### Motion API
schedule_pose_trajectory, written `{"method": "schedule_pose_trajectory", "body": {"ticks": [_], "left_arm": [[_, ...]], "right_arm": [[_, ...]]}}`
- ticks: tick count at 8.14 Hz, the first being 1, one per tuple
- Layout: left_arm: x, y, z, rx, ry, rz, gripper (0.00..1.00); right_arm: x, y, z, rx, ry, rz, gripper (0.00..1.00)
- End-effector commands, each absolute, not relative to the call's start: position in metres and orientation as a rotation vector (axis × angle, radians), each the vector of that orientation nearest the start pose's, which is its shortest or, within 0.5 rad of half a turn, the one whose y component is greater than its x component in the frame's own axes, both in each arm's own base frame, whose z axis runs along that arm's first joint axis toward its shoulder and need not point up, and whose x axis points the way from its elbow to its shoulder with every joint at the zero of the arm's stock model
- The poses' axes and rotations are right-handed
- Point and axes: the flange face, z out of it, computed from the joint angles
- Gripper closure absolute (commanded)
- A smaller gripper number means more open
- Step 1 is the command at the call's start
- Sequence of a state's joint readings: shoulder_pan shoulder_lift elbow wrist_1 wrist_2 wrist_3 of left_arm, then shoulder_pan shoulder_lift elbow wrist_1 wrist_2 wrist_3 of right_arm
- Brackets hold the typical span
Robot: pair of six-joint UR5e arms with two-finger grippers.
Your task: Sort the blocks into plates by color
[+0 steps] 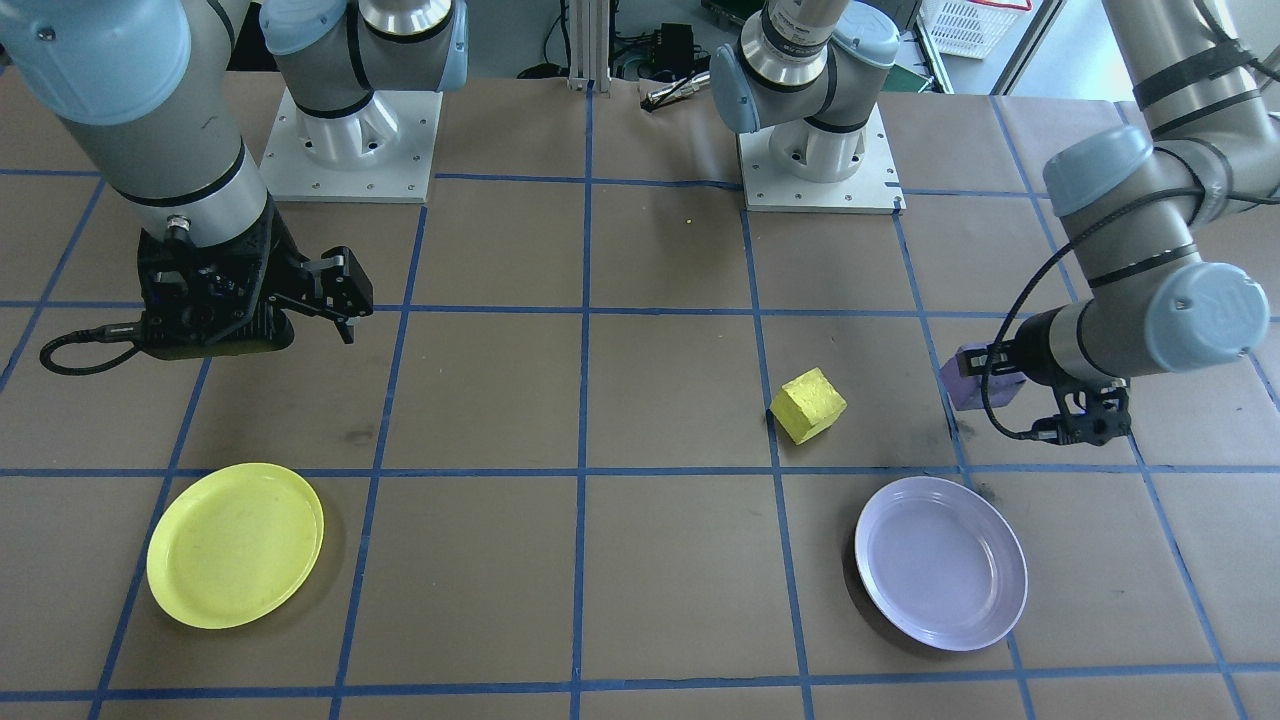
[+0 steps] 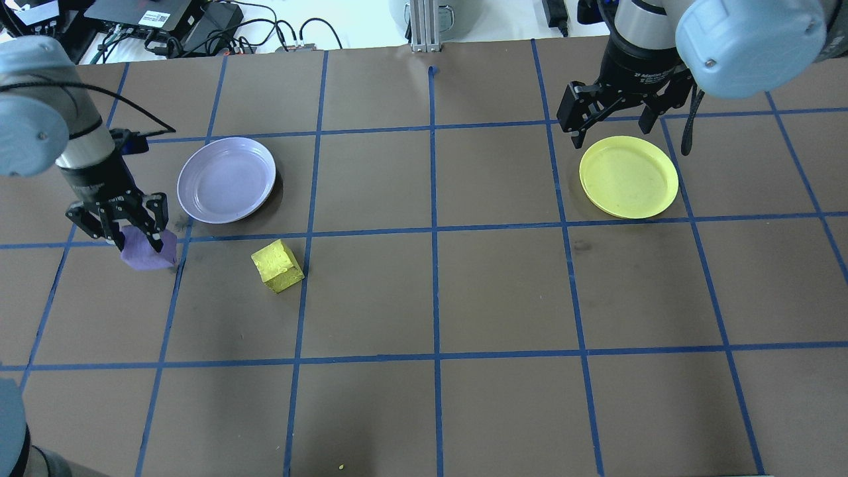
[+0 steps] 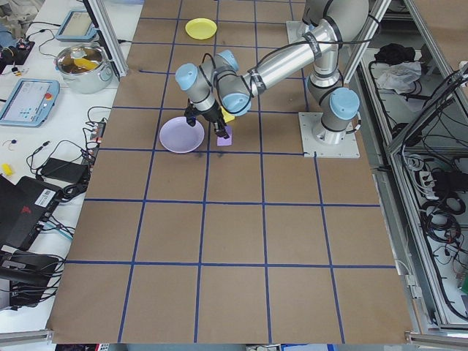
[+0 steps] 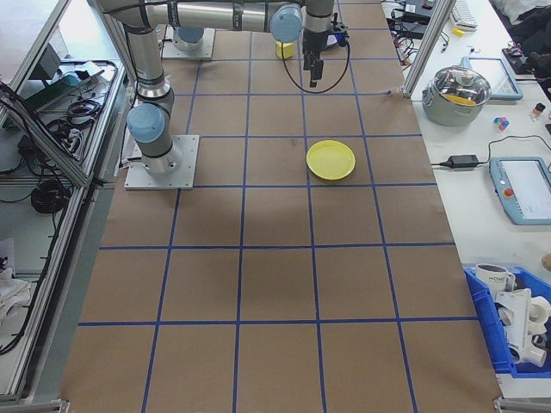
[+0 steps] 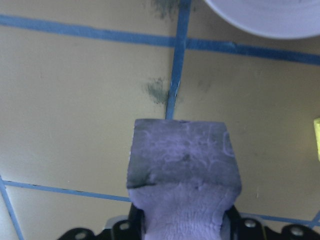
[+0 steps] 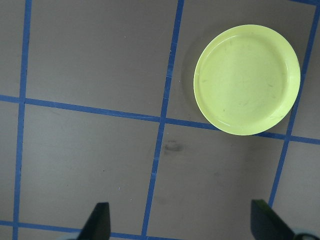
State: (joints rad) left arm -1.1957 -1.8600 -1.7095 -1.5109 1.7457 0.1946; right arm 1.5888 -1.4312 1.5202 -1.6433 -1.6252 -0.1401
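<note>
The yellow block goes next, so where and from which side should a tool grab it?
From straight above, closing on two opposite side faces of the yellow block. It sits flat on the table with its top clear, turned at an angle to the blue tape grid, so the tool should likely rotate to match those faces.

The right gripper [image 2: 613, 122] bore white lettering beginning "2F Adaptive", the rest too small to read. A white mug [image 4: 493, 277] read "HOME".
</note>
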Motion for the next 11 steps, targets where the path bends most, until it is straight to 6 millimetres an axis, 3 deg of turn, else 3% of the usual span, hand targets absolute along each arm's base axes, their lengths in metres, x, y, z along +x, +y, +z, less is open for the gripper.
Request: {"method": "schedule_pose_trajectory", "body": {"ticks": [1, 2, 3, 5, 6, 8, 9, 10, 11], "left_arm": [[0.086, -0.621, 0.32, -0.111, 3.073, 0.519, 0.61], [0.07, -0.646, 0.316, -0.039, 3.098, 0.486, 0.57], [0.057, -0.664, 0.297, 0.0, 3.107, 0.501, 0.57], [0.057, -0.691, 0.252, 0.081, 3.111, 0.44, 0.57], [0.059, -0.694, 0.24, 0.096, 3.111, 0.445, 0.57], [0.059, -0.694, 0.238, 0.091, 3.111, 0.45, 0.52], [0.058, -0.695, 0.237, 0.081, 3.109, 0.443, 0.33], [0.055, -0.699, 0.237, 0.065, 3.138, 0.391, 0.0], [0.052, -0.701, 0.239, 0.042, 3.165, 0.358, 0.0]], "right_arm": [[0.138, -0.547, 0.449, -0.265, 3.187, 0.013, 0.0], [0.138, -0.547, 0.449, -0.262, 3.187, 0.013, 0.0], [0.138, -0.547, 0.449, -0.262, 3.189, 0.013, 0.0], [0.138, -0.546, 0.448, -0.263, 3.188, 0.018, 0.0], [0.138, -0.546, 0.448, -0.263, 3.189, 0.016, 0.0], [0.138, -0.547, 0.448, -0.265, 3.188, 0.013, 0.0], [0.138, -0.547, 0.449, -0.262, 3.187, 0.008, 0.0], [0.138, -0.547, 0.449, -0.262, 3.189, 0.011, 0.0], [0.138, -0.547, 0.449, -0.262, 3.189, 0.011, 0.0]]}}
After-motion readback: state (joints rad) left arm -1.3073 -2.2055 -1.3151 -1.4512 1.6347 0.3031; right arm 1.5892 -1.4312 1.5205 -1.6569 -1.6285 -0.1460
